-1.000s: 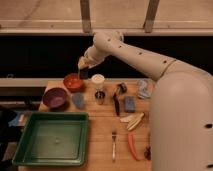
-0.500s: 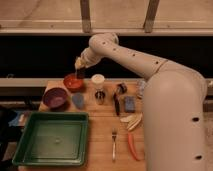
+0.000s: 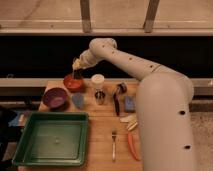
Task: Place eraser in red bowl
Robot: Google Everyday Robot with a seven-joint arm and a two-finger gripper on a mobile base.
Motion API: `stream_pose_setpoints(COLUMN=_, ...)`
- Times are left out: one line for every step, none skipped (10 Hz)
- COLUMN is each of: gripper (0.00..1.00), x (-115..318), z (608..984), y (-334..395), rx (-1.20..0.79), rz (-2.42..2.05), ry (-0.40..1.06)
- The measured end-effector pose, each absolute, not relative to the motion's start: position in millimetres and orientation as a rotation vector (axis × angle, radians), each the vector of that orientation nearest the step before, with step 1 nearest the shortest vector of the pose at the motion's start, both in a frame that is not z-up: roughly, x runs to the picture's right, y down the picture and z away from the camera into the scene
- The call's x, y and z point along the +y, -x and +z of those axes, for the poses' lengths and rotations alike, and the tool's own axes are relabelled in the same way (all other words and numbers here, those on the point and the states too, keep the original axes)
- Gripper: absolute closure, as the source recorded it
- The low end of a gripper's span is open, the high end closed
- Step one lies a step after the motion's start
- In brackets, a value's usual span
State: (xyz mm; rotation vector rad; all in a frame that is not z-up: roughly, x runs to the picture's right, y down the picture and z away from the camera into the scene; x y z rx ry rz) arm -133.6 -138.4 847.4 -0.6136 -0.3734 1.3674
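Note:
The red bowl (image 3: 73, 84) sits at the back left of the wooden table, just behind the purple bowl (image 3: 54, 97). My gripper (image 3: 76, 73) hangs straight over the red bowl, its tip well above the rim, reaching in from the right on the long white arm. It is shut. A small dark piece pokes down from it toward the bowl. This looks like the eraser (image 3: 77, 76), though most of it is hidden by the gripper.
A green tray (image 3: 50, 137) fills the front left. On the table stand a white cup (image 3: 98, 81), a small metal can (image 3: 100, 97), a black elongated item (image 3: 116, 103) and a light blue block (image 3: 130, 104). A fork (image 3: 113, 145) and an orange tool (image 3: 133, 146) lie near the front.
The gripper has swung left and come down from above the bowl's right side to a point over the red bowl. Nothing on the table has moved.

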Motion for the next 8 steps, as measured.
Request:
stream_pose_setpoints(gripper=1.00, x=-138, z=849, y=135, rx=-0.388, rz=1.371, ry=0.627)
stream_pose_setpoints(gripper=1.00, x=-139, z=851, y=135, rx=-0.400, rz=1.371, ry=0.635)
stream_pose_setpoints(gripper=1.00, x=-141, z=852, y=136, rx=-0.414, rz=1.371, ry=0.643)
stream_pose_setpoints(gripper=1.00, x=-142, z=855, y=139, rx=-0.436, rz=1.373, ry=0.656)
stream_pose_setpoints(gripper=1.00, x=-144, z=859, y=139, rx=-0.454, rz=1.380, ry=0.670)
stream_pose_setpoints(gripper=1.00, x=-145, z=863, y=140, rx=-0.465, rz=1.389, ry=0.683)
stream_pose_setpoints(gripper=1.00, x=-147, z=870, y=142, rx=-0.480, rz=1.399, ry=0.700)
stream_pose_setpoints(gripper=1.00, x=-148, z=873, y=146, rx=-0.487, rz=1.400, ry=0.713)
